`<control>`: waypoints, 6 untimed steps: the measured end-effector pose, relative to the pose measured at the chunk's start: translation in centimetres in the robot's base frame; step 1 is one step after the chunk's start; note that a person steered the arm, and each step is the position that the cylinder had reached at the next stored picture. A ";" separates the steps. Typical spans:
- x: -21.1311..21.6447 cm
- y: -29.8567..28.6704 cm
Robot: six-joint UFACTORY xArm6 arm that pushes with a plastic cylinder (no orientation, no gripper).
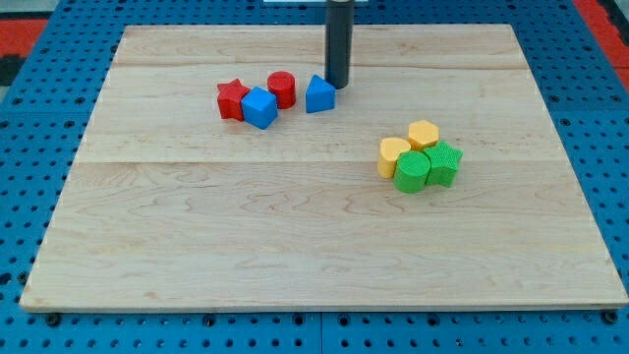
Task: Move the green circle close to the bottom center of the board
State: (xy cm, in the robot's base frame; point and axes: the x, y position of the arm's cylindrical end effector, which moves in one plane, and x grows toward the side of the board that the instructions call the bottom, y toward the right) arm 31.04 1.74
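Green circle [412,171] upright, axis vertical, my tip [337,85] beside blue block [318,95], no jaws visible

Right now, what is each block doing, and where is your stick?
My tip: down on the wooden board, just right of the blue triangular block.
Blue cube: touching the red star block.
Red cylinder: upright.
Green circle block: huddled with the green star block and two yellow blocks.
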 end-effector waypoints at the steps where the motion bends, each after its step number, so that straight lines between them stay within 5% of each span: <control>1: 0.2 0.8; 5: 0.5 24.8; 6: 5.4 27.0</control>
State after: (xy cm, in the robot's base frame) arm 36.46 28.78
